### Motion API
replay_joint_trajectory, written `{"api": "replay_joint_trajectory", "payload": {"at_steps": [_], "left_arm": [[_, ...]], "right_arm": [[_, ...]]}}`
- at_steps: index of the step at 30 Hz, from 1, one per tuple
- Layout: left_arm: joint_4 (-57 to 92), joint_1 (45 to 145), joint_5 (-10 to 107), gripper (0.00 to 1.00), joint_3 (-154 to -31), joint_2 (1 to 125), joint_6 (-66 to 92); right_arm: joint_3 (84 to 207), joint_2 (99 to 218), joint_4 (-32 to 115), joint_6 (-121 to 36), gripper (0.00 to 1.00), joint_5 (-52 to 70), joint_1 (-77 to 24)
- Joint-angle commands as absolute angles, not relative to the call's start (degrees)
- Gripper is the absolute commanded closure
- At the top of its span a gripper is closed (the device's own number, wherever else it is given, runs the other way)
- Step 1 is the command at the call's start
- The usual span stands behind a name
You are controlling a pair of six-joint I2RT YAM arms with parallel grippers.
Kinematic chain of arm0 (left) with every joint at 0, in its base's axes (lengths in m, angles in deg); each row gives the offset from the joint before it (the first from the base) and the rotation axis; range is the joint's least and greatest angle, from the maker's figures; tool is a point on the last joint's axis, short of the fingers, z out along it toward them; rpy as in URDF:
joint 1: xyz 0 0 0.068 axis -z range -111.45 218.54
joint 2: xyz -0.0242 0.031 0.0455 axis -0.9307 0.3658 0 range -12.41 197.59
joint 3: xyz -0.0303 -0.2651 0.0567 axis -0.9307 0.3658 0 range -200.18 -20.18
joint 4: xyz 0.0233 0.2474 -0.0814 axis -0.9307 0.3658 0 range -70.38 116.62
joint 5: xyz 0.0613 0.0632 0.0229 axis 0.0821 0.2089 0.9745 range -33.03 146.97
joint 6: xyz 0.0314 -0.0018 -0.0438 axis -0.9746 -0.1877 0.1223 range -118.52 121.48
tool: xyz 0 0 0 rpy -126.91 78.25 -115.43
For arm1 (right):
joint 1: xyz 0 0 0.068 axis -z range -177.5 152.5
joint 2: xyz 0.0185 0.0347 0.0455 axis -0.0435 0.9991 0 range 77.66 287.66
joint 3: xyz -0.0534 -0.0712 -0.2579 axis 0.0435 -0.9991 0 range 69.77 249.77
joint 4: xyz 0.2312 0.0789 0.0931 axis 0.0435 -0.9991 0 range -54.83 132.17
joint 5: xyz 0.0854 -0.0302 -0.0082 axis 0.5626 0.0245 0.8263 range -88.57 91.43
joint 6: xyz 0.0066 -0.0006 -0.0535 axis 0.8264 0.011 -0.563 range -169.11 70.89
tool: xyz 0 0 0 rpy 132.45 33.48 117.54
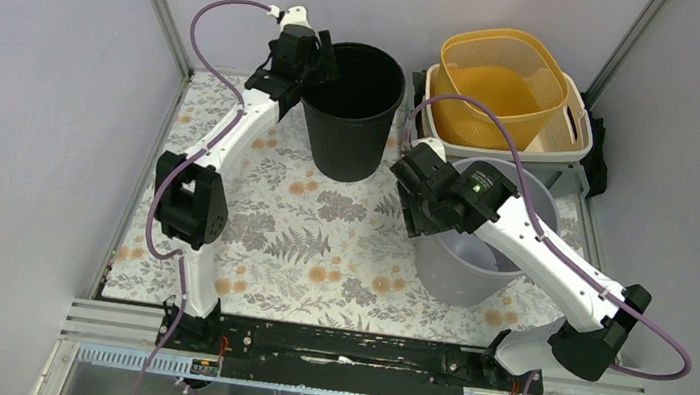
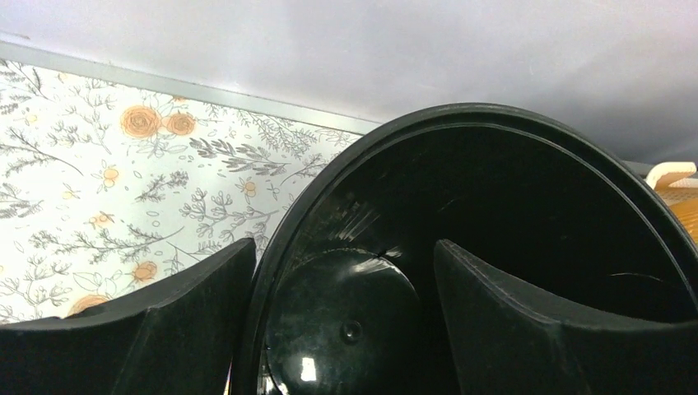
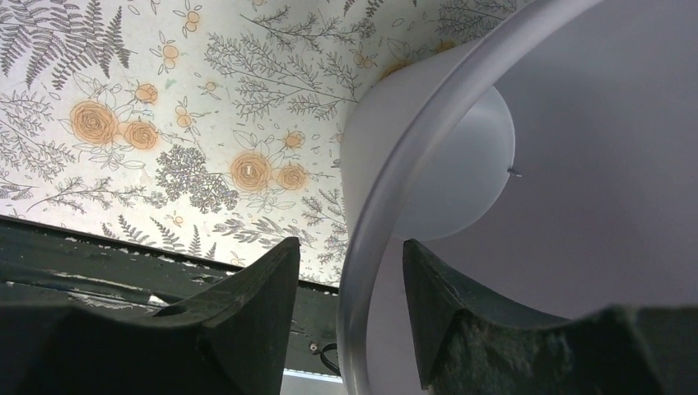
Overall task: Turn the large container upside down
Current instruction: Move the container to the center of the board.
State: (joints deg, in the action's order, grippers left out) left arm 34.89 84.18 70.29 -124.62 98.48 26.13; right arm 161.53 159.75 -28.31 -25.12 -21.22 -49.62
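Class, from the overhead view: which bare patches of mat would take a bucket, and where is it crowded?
Biggest bare patch: the mat centre-front, between the black bucket, left arm, grey bucket and front rail. A thin strip lies left of that arm. Crowded: back right, with baskets, grey bucket and right arm.

**Inspector:** Open ground?

**Assistant:** The flowered mat lies bare across the middle and front left. A gripper could pass there, between the black bucket at the back and the grey bucket on the right.

**Inspector:** Obstructions?

**Assistant:** Back right, a yellow basket rests on a white crate, just behind the grey bucket. Walls close off both sides.

**Inspector:** Jaw clearance?

**Assistant:** The left gripper straddles the black rim, with slack on the inner side. The right gripper straddles the grey rim, with slack on both sides.
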Motion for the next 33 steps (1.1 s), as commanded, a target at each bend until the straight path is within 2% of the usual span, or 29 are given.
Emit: {"api": "replay_joint_trajectory", "payload": {"at_steps": [1,5,13,17,20,23,27,30,33], "left_arm": [[29.6,83.7,69.8,0.09,-124.9,95.2,24.8],[28.1,83.7,69.6,0.0,-121.2,89.7,25.2],[31.5,83.7,67.7,0.0,-116.3,77.4,28.8],[38.5,83.7,59.2,0.0,-111.3,69.2,32.9],[42.5,83.8,47.6,0.0,-104.4,61.5,36.4],[39.8,86.2,39.4,0.0,-91.5,50.3,40.1],[38.6,88.4,39.9,0.0,-77.6,36.0,42.7],[39.9,88.5,41.0,0.0,-73.5,30.1,43.4],[41.9,88.5,41.8,0.0,-71.8,29.2,43.1]], "right_arm": [[162.7,160.3,-29.1,-26.5,0.45,-19.2,-47.9],[162.6,160.9,-29.0,-27.3,0.46,-18.0,-46.7],[162.0,162.6,-29.4,-28.2,0.49,-17.0,-45.3],[162.6,163.0,-29.8,-28.4,0.5,-17.0,-45.3],[163.2,163.5,-30.2,-29.0,0.51,-16.7,-45.2],[164.1,164.4,-31.0,-29.2,0.51,-16.8,-45.2],[164.1,165.1,-31.2,-29.5,0.51,-16.7,-45.2],[164.1,165.9,-31.5,-29.8,0.53,-16.0,-45.1],[166.5,167.4,-32.5,-29.9,0.56,-16.4,-45.1]]}}
